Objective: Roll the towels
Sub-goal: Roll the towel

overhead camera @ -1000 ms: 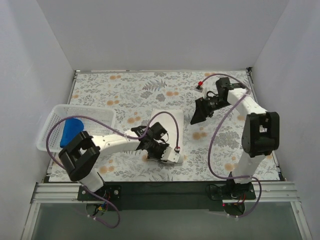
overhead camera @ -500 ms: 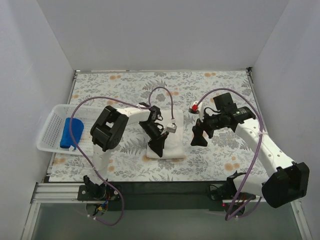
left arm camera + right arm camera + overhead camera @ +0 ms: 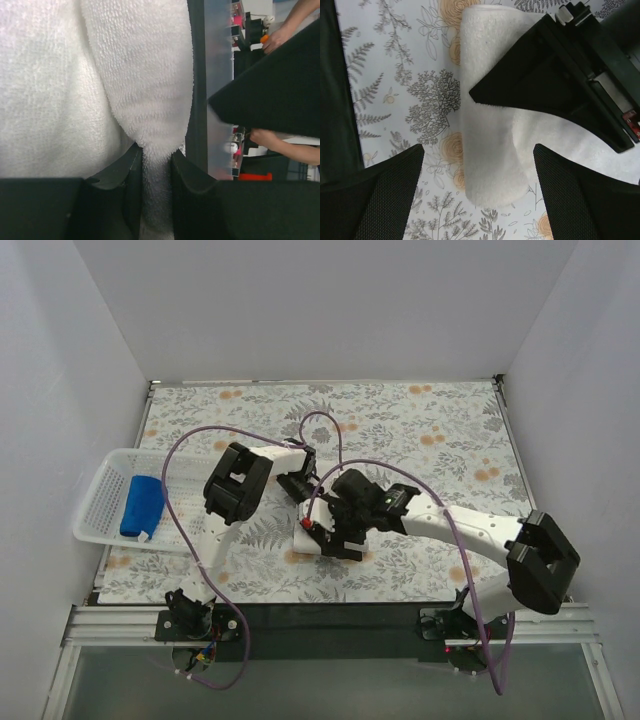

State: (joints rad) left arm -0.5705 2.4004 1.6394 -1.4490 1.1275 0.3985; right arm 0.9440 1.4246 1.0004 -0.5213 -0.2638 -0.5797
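My left gripper (image 3: 156,162) pinches a fold of the white towel (image 3: 60,100) — my right gripper (image 3: 477,152), open, straddles it across its width.

Left arm (image 3: 238,483) folded back, its left gripper (image 3: 156,160) pinched narrow on a white towel (image 3: 60,85) fold; right arm (image 3: 470,530) stretched leftward, right gripper (image 3: 477,152) spread wide.

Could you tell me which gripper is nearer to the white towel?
Left: left gripper pinches a fold of the white towel; right gripper is open, straddling it.
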